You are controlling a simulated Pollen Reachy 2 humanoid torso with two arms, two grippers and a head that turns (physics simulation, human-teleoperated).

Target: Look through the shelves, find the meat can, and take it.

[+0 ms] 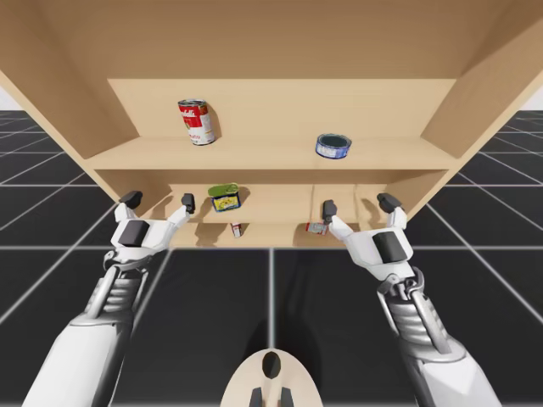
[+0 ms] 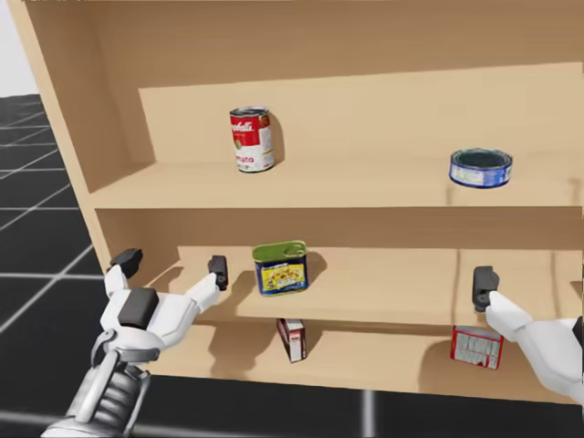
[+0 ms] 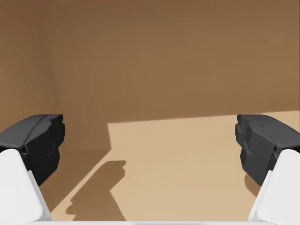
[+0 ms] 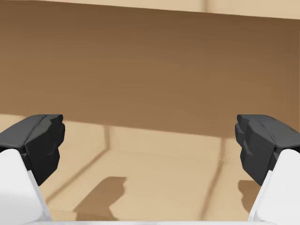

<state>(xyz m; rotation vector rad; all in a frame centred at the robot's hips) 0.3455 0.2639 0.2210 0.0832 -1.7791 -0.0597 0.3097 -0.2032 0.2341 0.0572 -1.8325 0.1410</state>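
**Both pincers spread at the middle shelf, meat can unheld beside the left one**

- Shelf unit: three levels visible, all wood.
- Meat can: a squat rectangular can with a blue-and-yellow label and a green top. It stands upright on the middle shelf, close to the front edge. In the high view it's at, between my two arms and nearer the left one.
- Left gripper: fingers wide apart, holding nothing, level with the middle shelf's front edge. Its inner fingertip sits just beside the meat can with a small gap, not touching. The left wrist view looks along bare shelf board to the back wall, with the gripper's shadow on the board.
- Right gripper: also spread wide and holding nothing, at the same shelf level, well apart from the meat can. The right wrist view shows bare board and back wall ahead, with finger shadows on the board.
- Upper shelf: a red-and-white round can stands upright on the left part. A flat blue round can sits well apart from it on the right.
- Bottom shelf: a small red-and-white box stands below the meat can. A red box sits under the right gripper's finger as the head view frames it.
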